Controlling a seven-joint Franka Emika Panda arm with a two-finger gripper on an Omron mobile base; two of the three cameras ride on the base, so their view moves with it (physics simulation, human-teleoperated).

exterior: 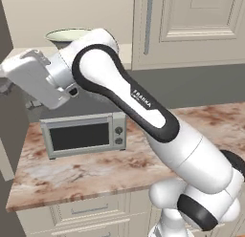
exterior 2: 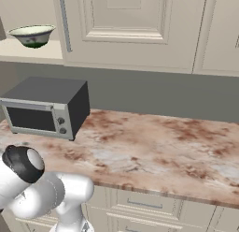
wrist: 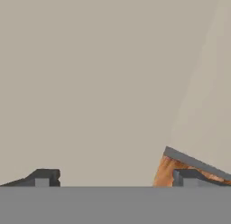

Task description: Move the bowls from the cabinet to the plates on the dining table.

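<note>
1. The cabinet [exterior 2: 140,30] hangs above the table [exterior 2: 163,142]; its open shelf [exterior 2: 32,51] sits at the left end, over the toaster oven [exterior 2: 44,109].
2. The arm [exterior: 139,107] reaches up toward that shelf.
3. One cream-white bowl [exterior 2: 32,34] rests well back from the shelf's front edge.
4. The fingers [wrist: 113,178] stand wide apart and empty, facing a plain beige wall.
5. Judgement: aim squarely at the bowl's rim, straddle it, then close gently to avoid tipping it.
</note>
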